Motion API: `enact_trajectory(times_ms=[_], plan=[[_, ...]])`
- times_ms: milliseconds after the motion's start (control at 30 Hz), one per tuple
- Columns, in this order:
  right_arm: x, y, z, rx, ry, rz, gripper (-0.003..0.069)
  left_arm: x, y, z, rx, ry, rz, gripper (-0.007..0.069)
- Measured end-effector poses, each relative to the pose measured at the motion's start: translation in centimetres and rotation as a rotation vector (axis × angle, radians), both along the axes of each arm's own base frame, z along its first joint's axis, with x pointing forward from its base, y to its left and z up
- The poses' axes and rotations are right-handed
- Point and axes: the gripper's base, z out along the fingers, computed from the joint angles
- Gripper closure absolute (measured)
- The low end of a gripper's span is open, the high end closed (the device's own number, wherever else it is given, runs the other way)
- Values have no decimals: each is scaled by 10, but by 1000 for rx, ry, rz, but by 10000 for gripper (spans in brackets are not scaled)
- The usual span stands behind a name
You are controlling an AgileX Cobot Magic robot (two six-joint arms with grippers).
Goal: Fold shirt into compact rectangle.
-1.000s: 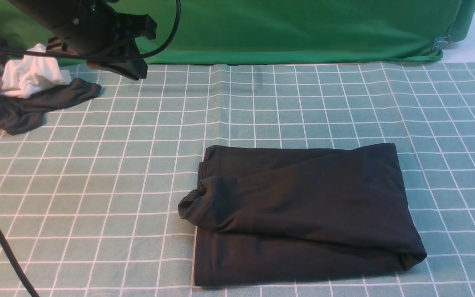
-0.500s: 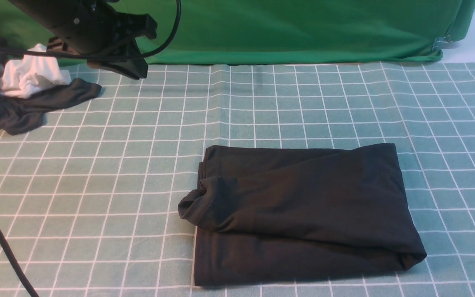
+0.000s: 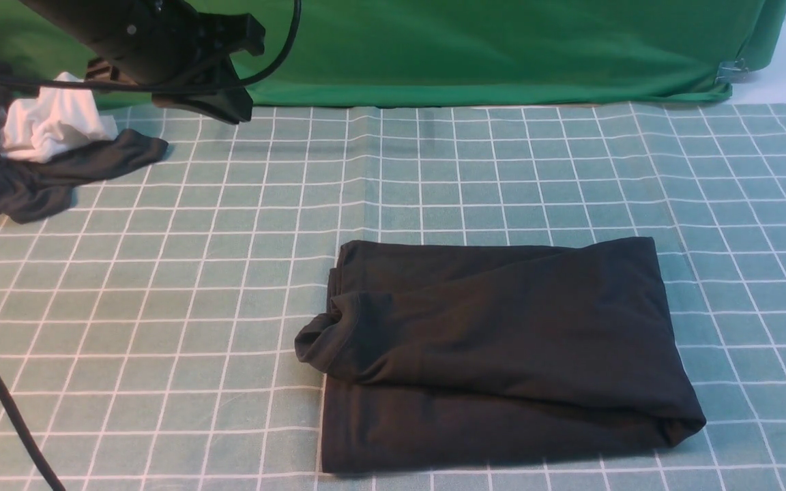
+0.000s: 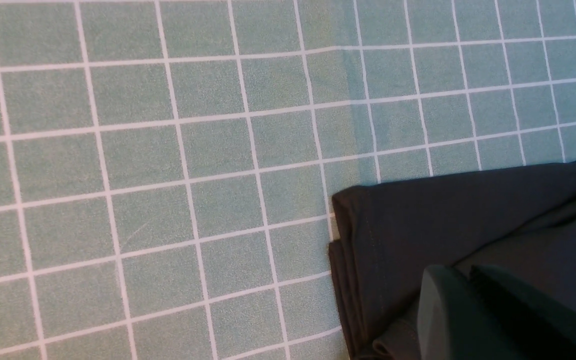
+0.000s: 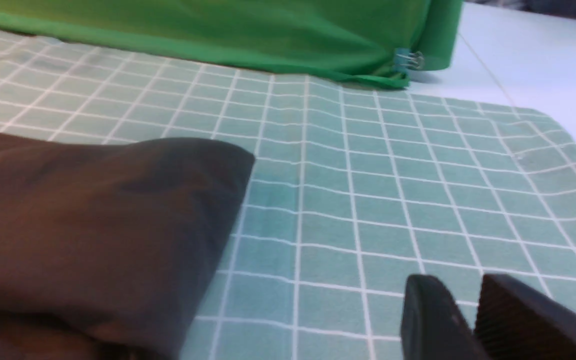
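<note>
The shirt (image 3: pixel 495 354) lies folded on the checked cloth (image 3: pixel 161 307), near the middle. The left gripper (image 4: pixel 468 280) is pressed together high over the back left of the cloth, holding nothing. The right gripper (image 5: pixel 473 295) sits low beside the shirt, its fingers a little apart, with nothing between them.
</note>
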Motion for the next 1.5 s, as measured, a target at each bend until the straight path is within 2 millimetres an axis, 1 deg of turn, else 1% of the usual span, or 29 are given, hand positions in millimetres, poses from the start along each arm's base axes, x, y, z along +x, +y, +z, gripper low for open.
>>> enact_trajectory(times_ms=[167, 333, 400, 500, 533, 600, 700, 800, 833, 867, 967, 1033, 1067, 1133, 1167, 1200, 1233, 1333, 1400, 1500], plan=[[1, 0, 3, 1, -34, -2, 500, -2, 0, -1, 1, 26, -11, 610], [1, 0, 3, 1, -35, -2, 496, -11, 0, -2, 25, 84, -65, 610], [1, 0, 3, 1, -35, -2, 494, -18, 1, 7, 45, 73, -74, 610], [1, 0, 3, 1, -35, -2, 489, -34, 3, 31, 47, 8, -77, 610], [1, 0, 3, 1, -35, -2, 489, -36, 3, 33, 47, 3, -77, 610], [1, 0, 3, 1, -35, -2, 484, -53, 4, 54, 46, -58, -76, 610], [1, 0, 3, 1, -35, -2, 476, -83, 6, 77, 50, -129, -84, 610], [1, 0, 3, 1, -35, -2, 474, -125, 8, 88, 57, -178, -94, 610], [1, 0, 3, 1, -35, -2, 473, -140, 9, 89, 62, -189, -101, 610], [1, 0, 3, 1, -35, -2, 471, -156, 10, 87, 64, -196, -104, 610], [1, 0, 3, 1, -35, -2, 463, -194, 13, 72, 56, -235, -83, 610], [1, 0, 3, 1, -35, -2, 456, -225, 15, 59, 33, -310, -50, 610], [1, 0, 3, 1, -35, -2, 453, -236, 15, 53, 23, -345, -35, 610], [1, 0, 3, 1, -35, -2, 446, -268, 18, 38, -5, -449, 5, 610], [1, 0, 3, 1, -35, -2, 443, -281, 19, 28, -19, -497, 26, 610], [1, 0, 3, 1, -35, -2, 442, -279, 19, 25, -21, -493, 30, 610], [1, 0, 3, 1, -35, -2, 438, -297, 22, 8, -42, -578, 71, 610], [1, 0, 3, 1, -35, -2, 433, -312, 24, -14, -85, -651, 115, 610], [1, 0, 3, 1, -35, -2, 426, -316, 23, -22, -122, -669, 135, 610], [1, 0, 3, 2, -38, -2, 423, -315, 24, -23, -141, -704, 161, 610]])
